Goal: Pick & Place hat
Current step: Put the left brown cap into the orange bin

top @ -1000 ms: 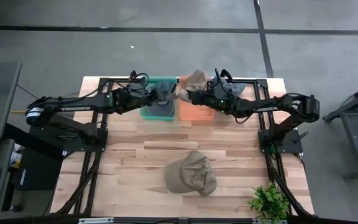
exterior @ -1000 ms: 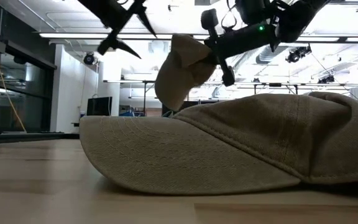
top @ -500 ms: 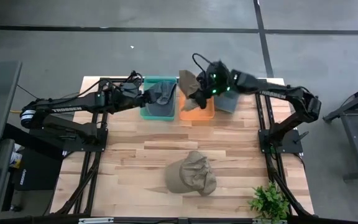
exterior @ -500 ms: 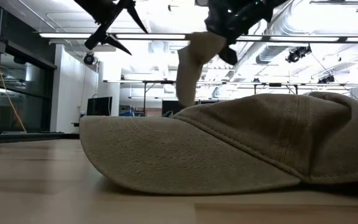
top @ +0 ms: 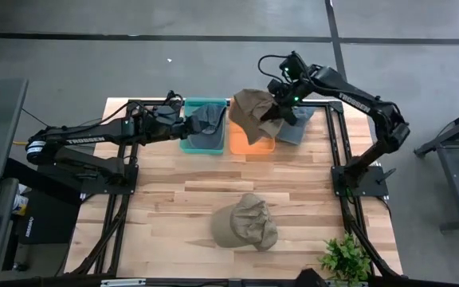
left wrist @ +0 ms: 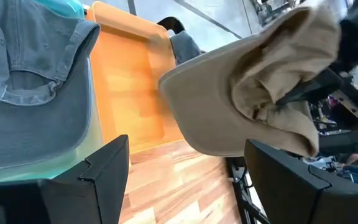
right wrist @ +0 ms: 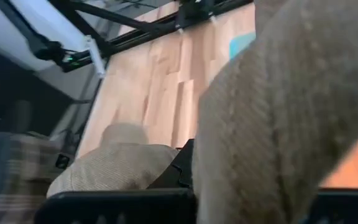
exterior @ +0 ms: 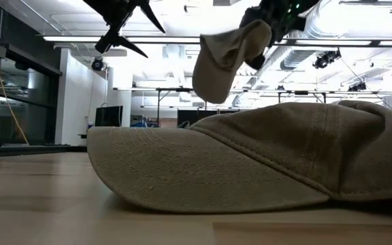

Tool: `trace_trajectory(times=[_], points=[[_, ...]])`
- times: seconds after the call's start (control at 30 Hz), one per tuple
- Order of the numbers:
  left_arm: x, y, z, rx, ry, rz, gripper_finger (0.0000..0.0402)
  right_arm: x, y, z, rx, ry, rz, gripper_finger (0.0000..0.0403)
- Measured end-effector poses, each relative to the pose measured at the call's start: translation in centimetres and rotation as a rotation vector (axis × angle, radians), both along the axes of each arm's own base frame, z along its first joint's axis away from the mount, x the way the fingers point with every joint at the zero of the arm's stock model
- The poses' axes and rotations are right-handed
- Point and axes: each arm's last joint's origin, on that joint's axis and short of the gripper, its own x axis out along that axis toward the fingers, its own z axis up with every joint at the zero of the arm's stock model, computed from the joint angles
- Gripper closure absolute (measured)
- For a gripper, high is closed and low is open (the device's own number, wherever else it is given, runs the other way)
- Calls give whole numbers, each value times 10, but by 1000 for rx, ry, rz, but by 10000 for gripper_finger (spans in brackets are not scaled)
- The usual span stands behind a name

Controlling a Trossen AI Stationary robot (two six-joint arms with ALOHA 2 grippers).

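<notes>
Since half a second ago the right gripper [top: 280,104] has swung the tan hat [top: 251,112] back and raised it, so the hat now hangs spread above the orange bin [top: 250,142]. Judgement: a release into that bin looks imminent. The right jaws are clamped on the hat's crown. The left gripper [top: 183,123] hovers by the teal bin [top: 188,143], jaws spread apart and empty, over a grey hat [top: 205,127]. The carried hat is khaki cloth, crumpled, brim drooping. A second tan hat [top: 245,222] lies on the worktop [top: 166,215].
</notes>
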Motion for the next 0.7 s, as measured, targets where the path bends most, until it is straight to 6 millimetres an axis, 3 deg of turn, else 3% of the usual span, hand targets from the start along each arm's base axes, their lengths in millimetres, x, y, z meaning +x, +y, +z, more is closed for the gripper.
trace_trajectory(times=[0.43,0.7], points=[[0,-1,0,-57,-25,-6,126,26,-36,-93,144,188,81,402],[0,-1,0,-78,-35,3,126,33,-46,-119,79,264,67,402]])
